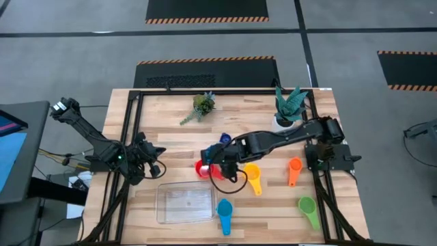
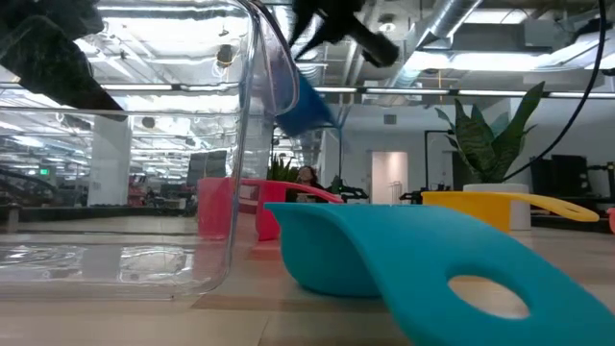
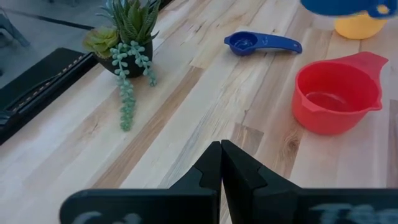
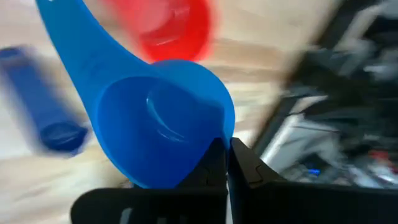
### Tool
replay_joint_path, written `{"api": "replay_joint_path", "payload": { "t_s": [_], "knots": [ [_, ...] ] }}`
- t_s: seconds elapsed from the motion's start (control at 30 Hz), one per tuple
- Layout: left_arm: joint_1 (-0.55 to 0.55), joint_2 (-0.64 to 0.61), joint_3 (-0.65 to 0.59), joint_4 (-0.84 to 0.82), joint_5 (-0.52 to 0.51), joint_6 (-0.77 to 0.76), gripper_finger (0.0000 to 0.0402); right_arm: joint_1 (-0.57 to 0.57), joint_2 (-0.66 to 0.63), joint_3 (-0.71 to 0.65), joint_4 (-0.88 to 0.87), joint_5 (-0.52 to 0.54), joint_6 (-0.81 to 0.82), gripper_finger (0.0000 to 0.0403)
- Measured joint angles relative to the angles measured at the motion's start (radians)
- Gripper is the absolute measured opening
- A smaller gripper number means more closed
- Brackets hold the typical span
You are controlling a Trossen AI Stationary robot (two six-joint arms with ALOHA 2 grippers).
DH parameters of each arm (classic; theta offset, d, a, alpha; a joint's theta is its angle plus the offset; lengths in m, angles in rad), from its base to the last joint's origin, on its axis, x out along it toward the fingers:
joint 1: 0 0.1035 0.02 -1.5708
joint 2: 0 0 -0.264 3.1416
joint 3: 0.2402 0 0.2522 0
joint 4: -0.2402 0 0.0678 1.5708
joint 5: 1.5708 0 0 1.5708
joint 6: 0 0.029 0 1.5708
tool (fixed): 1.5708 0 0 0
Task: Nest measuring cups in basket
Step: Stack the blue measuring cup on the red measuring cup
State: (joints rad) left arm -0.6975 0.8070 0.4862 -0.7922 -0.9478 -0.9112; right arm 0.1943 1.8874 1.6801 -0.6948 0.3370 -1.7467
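Note:
My right gripper [image 1: 213, 162] is over the table's middle, shut on a blue measuring cup [image 4: 161, 130], which hangs in the air in the low view [image 2: 303, 101]. Beneath it a red cup [image 1: 203, 169] stands on the table. A small dark blue cup [image 1: 224, 139], a yellow cup [image 1: 253, 175], an orange cup [image 1: 294, 170], a green cup [image 1: 307, 208] and a light blue cup [image 1: 224, 214] lie on the wood. The clear basket [image 1: 184, 203] sits near the front edge. My left gripper [image 3: 221, 165] is shut, raised over the table's left. My right gripper pinches the blue cup's bowl rim [image 4: 219, 134] between its two fingers, on the side opposite the handle [image 4: 65, 37]. The cup is lifted clear of the table and tilted, above the red cup [image 4: 171, 25].
A trailing succulent [image 1: 200, 106] stands near the far edge, and a spiky plant in a white pot [image 1: 289, 108] at the far right. Bare wood lies between the left gripper and the red cup [image 3: 336, 93]. The light blue cup [image 2: 404, 259] lies right beside the basket [image 2: 125, 144].

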Motion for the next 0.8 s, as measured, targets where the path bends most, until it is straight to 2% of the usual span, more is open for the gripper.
{"api": "replay_joint_path", "payload": {
  "t_s": [0.27,0.47,0.7,0.8],
  "knots": [
    [0.000,0.000,0.000,0.009,0.000,-0.012,0.0000,0.030,0.000,-0.002,0.007,-0.064,-0.029,0.0005],
    [0.000,0.000,0.000,0.031,0.000,-0.016,0.0000,0.035,0.000,-0.002,0.057,-0.150,-0.026,0.0005],
    [0.000,0.000,0.000,0.031,0.000,-0.016,0.0000,-0.003,0.000,-0.001,0.137,-0.203,-0.041,0.0005],
    [0.000,0.000,0.000,0.031,0.000,-0.016,0.0000,-0.024,0.000,-0.001,0.181,-0.210,-0.098,0.0005]
  ]
}}
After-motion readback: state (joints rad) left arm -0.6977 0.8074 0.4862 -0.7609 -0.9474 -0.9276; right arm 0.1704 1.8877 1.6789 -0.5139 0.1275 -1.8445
